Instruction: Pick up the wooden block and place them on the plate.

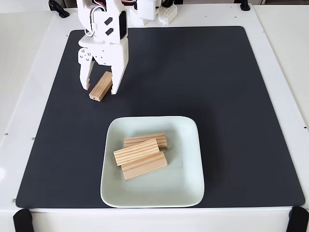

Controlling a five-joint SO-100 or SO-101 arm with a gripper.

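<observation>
Fixed view has the pincer (100, 90) spread wide and straddling the last wooden block (101, 86) on the dark mat (217, 96), probably lining up a grab since three others already sit on the plate (186, 164).

No legible text (none anywhere).

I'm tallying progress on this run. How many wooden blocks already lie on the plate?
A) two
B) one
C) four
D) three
D: three wooden blocks lie stacked on the plate, while the fourth block sits on the mat between the gripper fingers.
</observation>
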